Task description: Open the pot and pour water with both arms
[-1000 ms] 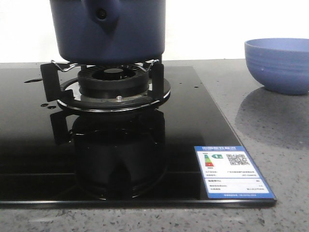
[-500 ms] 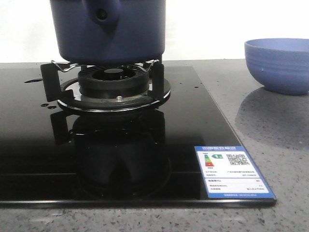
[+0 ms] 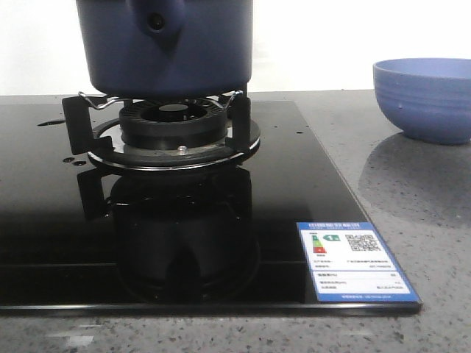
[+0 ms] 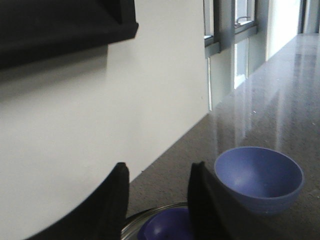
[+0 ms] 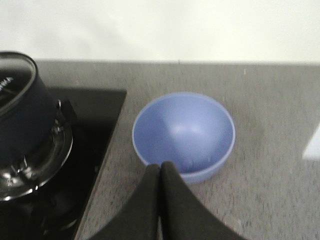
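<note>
while on burner, pot lidded

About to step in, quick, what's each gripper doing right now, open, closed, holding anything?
Left gripper: open, fingers apart, holding nothing, above the pot's lid.
Right gripper: closed, fingers pressed together, empty, hovering near the blue bowl.

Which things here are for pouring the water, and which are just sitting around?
For the job: the pot, the blue bowl, the left gripper, the right gripper.
Just there: the burner, the black stove top, the sticker.
</note>
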Robot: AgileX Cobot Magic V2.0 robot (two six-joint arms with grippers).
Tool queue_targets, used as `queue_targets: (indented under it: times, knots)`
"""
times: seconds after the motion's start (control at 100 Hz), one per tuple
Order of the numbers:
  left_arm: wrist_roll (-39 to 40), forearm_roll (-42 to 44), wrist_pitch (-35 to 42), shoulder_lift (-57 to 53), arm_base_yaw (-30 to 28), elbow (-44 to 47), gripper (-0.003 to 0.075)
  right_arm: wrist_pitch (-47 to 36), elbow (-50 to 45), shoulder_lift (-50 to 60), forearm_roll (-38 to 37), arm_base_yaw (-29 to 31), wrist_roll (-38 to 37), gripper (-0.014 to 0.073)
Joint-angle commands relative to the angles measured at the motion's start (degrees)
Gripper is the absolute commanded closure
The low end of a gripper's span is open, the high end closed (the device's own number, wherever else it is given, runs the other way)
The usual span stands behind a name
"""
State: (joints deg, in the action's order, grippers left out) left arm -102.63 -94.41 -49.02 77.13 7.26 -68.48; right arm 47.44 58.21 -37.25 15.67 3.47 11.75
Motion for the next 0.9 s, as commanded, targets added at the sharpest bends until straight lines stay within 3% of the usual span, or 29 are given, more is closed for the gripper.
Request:
queue_targets:
  times: [0.0,0.24,0.31,0.5,0.6,0.89]
  knots:
    - [0.9,-3.6,3.2,-7.7,-0.3,1.0,0.057,-11.9,-4.6,5.9,3.0,-0.2,4.3,0.0657]
    - [1.5,0.2,17.3,-30.0,-0.3,17.7,0.0591,-18.0,-18.6,20.5,3.1,-0.5,4.7,0.0657]
    - [5.9,0.2,20.5,-36.9,-0.3,23.8,0.0604,-19.5,-22.0,23.5,4.3,-1.9,4.7,0.0657]
    - [14.6,8.7,24.3,-52.0,-0.3,35.5,0.0735,-21.4,-28.0,27.2,6.4,-6.6,4.7,0.0659]
    - [18.6,11.5,25.8,-55.9,-0.3,38.6,0.0741,-21.8,-28.9,27.7,6.4,-8.7,4.7,0.0659]
    - [18.6,11.3,27.0,-57.9,-0.3,40.5,0.0741,-21.2,-28.9,27.7,6.4,-9.4,4.7,0.0658]
